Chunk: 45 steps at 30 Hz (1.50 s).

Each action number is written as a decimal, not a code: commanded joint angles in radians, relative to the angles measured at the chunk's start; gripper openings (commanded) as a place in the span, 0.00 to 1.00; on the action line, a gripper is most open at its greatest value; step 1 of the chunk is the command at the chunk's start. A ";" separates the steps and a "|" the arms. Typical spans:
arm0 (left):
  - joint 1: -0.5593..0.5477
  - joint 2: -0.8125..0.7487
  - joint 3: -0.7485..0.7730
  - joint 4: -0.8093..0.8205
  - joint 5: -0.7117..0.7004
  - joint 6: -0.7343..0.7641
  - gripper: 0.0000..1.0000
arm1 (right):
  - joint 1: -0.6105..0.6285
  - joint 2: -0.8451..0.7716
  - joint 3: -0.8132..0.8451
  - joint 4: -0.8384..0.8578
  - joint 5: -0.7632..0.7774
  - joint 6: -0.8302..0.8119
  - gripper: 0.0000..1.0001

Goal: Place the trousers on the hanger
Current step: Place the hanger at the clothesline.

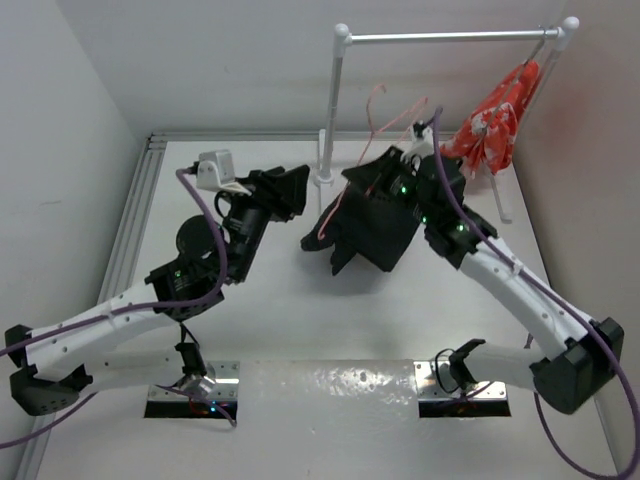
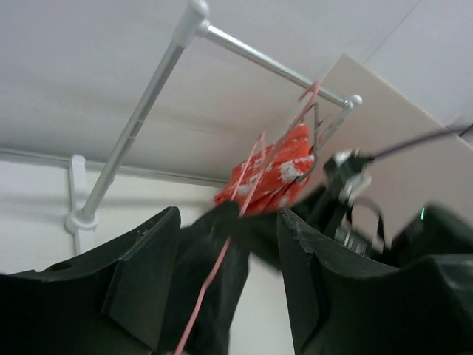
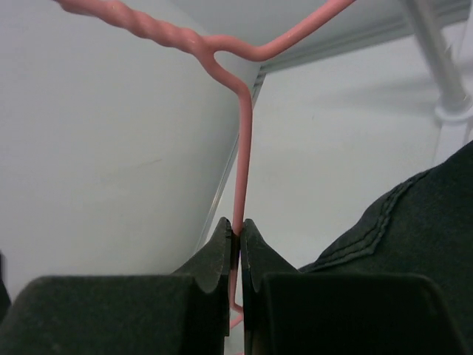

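The black trousers hang bunched below my right gripper, above the table. The pale-pink wire hanger rises from that gripper. In the right wrist view the gripper is shut on the hanger's wire, with trouser fabric just to its right. My left gripper is open just left of the trousers. In the left wrist view its jaws stand wide apart, and the trousers and a pink hanger wire hang beyond the gap, untouched. How the fabric sits on the wire is hidden.
A white clothes rack stands at the back, with its left post close behind the grippers. A bright orange-red bundle hangs from the rail's right end; it also shows in the left wrist view. Walls close in on the left and right.
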 commanded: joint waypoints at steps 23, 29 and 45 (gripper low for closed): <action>-0.002 -0.232 -0.368 -0.204 0.025 -0.231 0.49 | -0.412 0.536 0.756 -0.156 -0.303 0.013 0.00; -0.002 -0.223 -0.386 -0.219 0.033 -0.240 0.49 | -0.472 0.573 0.790 -0.170 -0.323 0.024 0.00; -0.001 -0.207 -0.393 -0.204 0.051 -0.244 0.49 | -0.570 0.697 0.889 -0.223 -0.395 0.042 0.00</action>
